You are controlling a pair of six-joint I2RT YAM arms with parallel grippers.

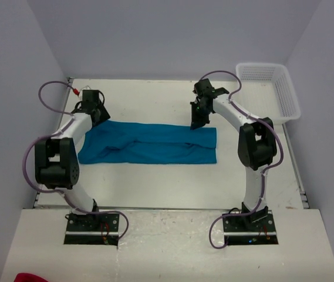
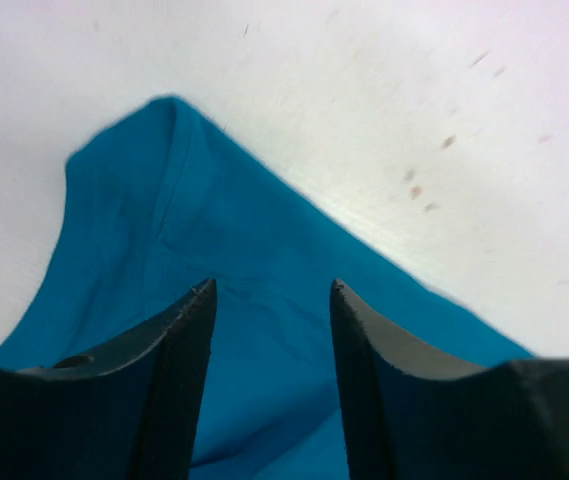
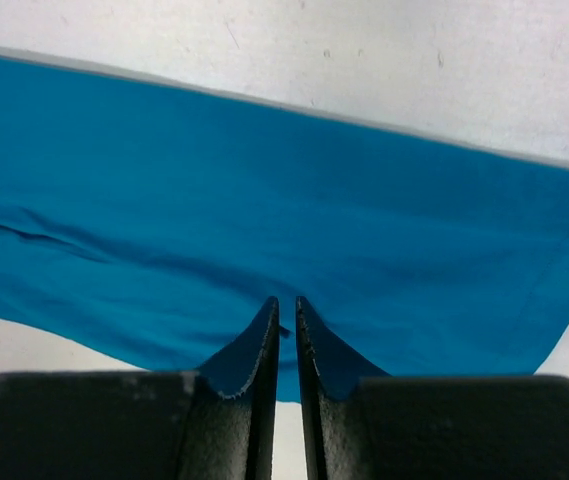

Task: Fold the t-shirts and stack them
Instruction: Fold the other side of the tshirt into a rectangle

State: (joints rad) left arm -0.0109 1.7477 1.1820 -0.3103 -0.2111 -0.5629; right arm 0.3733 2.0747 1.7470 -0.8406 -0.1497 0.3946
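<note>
One teal-blue t-shirt [image 1: 155, 144] lies folded into a long, wrinkled strip across the middle of the table. My left gripper [image 1: 100, 115] hovers over its far left end. In the left wrist view [image 2: 272, 290] its jaws stand wide open and empty above the cloth [image 2: 234, 240], whose corner points away. My right gripper [image 1: 197, 122] is at the strip's far edge, toward the right end. In the right wrist view [image 3: 285, 305] its jaws are closed to a thin slit over the edge of the flat cloth [image 3: 314, 210]. I see no cloth between them.
A white plastic basket [image 1: 290, 97] stands at the far right corner of the table. The white table [image 1: 155, 188] is walled in on the left, back and right. A red object [image 1: 30, 277] sits off the table at the bottom left.
</note>
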